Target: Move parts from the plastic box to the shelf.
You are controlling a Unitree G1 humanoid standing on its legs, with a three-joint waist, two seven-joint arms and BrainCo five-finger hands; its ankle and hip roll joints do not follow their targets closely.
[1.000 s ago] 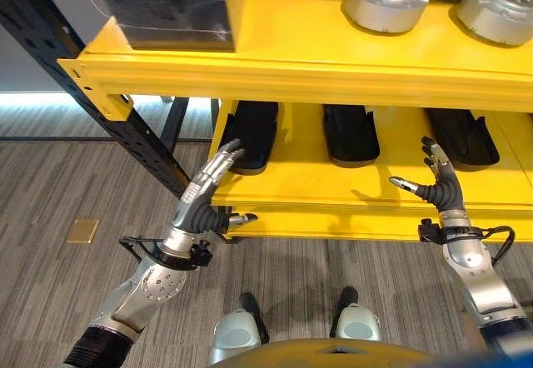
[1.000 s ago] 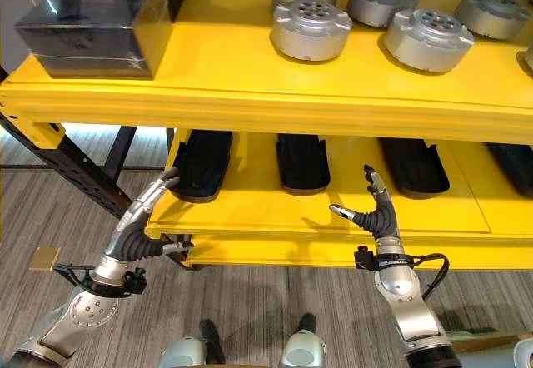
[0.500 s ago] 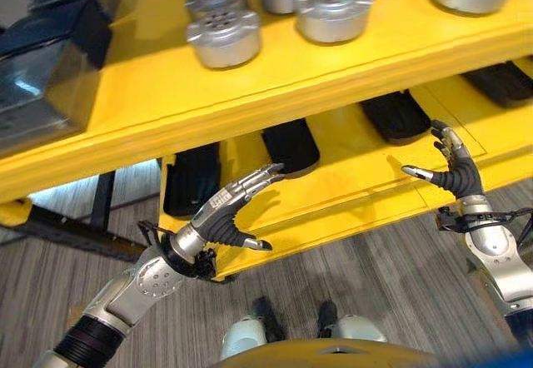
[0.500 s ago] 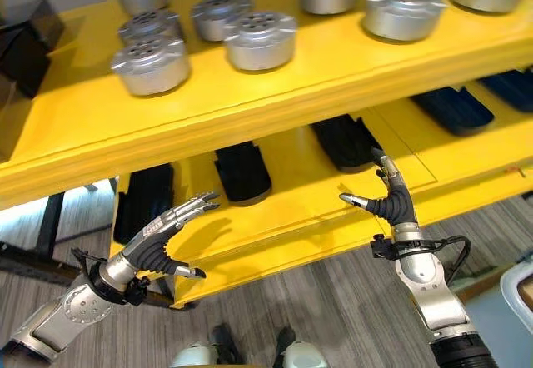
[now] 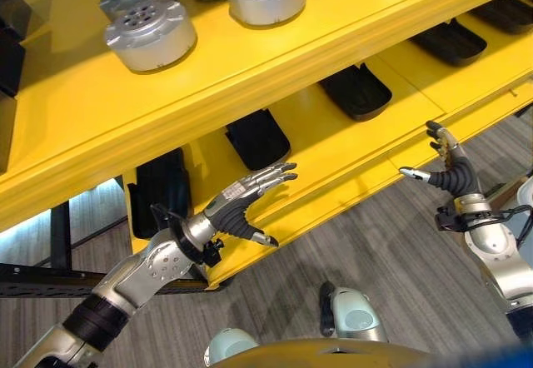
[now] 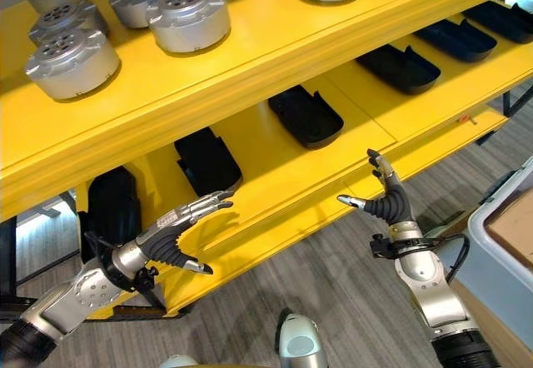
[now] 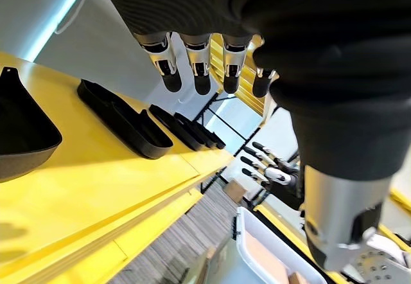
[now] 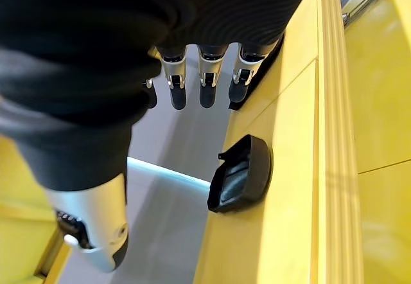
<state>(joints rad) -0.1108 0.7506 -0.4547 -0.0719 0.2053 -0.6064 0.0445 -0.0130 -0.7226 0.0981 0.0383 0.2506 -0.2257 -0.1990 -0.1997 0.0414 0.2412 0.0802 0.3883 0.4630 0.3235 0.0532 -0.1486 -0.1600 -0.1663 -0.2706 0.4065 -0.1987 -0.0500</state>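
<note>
both hands are held out in front of the yellow shelf (image 5: 333, 147), holding nothing. the left hand (image 5: 241, 206) has its fingers (image 5: 279, 172) straight and spread over the lower shelf's front edge, thumb out to the side. the right hand (image 5: 450, 172) stands upright near that edge, fingers relaxed and apart. black trays (image 5: 356, 91) lie in a row on the lower shelf. silver round parts (image 5: 150, 33) sit on the upper shelf. a grey plastic box (image 6: 504, 247) stands on the floor to the right.
</note>
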